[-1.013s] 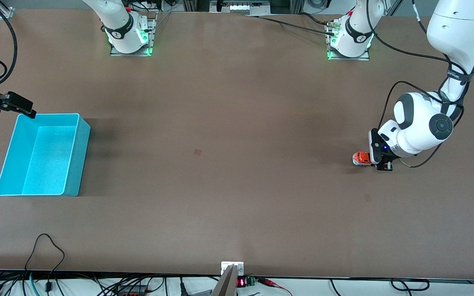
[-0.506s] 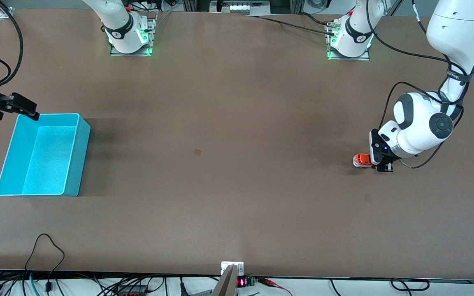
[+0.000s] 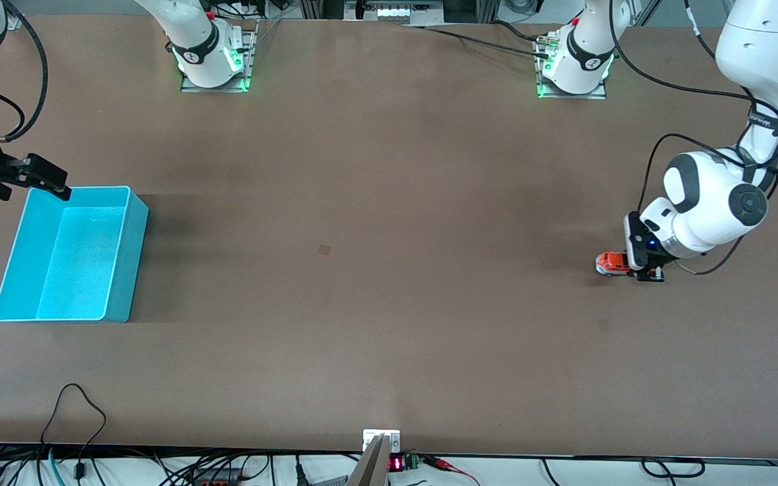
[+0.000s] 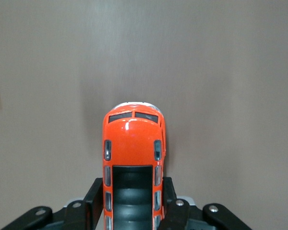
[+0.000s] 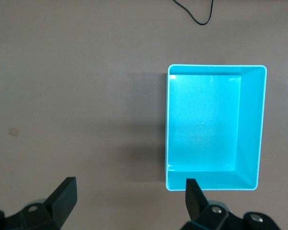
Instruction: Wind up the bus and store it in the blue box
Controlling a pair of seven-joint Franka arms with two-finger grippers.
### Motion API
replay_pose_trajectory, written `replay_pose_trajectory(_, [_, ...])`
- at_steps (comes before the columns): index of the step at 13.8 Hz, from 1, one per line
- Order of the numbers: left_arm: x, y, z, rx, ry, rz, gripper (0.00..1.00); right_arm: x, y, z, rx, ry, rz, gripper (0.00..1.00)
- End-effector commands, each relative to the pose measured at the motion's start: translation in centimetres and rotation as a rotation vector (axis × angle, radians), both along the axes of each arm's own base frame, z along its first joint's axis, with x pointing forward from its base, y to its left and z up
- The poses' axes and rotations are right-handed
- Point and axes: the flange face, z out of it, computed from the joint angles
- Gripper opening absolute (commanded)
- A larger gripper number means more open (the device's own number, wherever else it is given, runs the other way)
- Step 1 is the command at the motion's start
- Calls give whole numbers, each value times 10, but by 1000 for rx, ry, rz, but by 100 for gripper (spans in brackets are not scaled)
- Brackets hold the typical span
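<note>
The small orange bus (image 3: 610,262) rests on the table near the left arm's end. My left gripper (image 3: 637,266) is shut on its rear half. In the left wrist view the bus (image 4: 133,153) points away from the camera, with my left gripper (image 4: 133,203) clamping both sides. The empty turquoise blue box (image 3: 68,253) stands at the right arm's end of the table; it also shows in the right wrist view (image 5: 213,127). My right gripper (image 3: 41,177) hangs open above the table by the box's corner farthest from the front camera; its fingers (image 5: 67,194) are spread wide.
A loose black cable (image 3: 78,412) lies at the table's edge nearest the front camera. Both arm bases (image 3: 213,57) stand along the table's farthest edge. A small dark mark (image 3: 324,250) is on the bare brown tabletop in the middle.
My left gripper has dragged the bus along the table toward the left arm's end. My right gripper has shifted slightly toward the box's corner.
</note>
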Motion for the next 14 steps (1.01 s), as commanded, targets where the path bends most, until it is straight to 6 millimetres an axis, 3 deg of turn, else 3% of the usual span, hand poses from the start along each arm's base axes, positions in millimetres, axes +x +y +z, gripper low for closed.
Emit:
replay_pose_trajectory(1, [-9, 30, -22, -10, 30, 17, 31, 4, -7, -1, -2, -4, -22, 100])
replay_pose_trajectory(7, [-17, 85, -33, -16, 23, -63, 31, 6, -15, 1, -60, -19, -27, 100])
replay_pose_trajectory(10, [-17, 90, -30, -15, 15, -102, 33, 3, -43, -1, -56, -6, -80, 100])
replay_pose_trajectory(11, [-17, 91, -27, -12, 13, -112, 43, 2, -46, 0, -55, -6, -85, 100])
replay_pose_trajectory(12, [-17, 88, -23, -23, 33, -115, 83, 2, -48, -1, -50, -4, -90, 100])
replay_pose_trajectory(13, [-12, 86, -9, -36, 53, -116, 100, 2, -46, 0, -50, -8, -87, 100])
replay_pose_trajectory(14, [-7, 83, 4, -44, 71, -124, 100, 2, -46, 0, -48, -8, -87, 100])
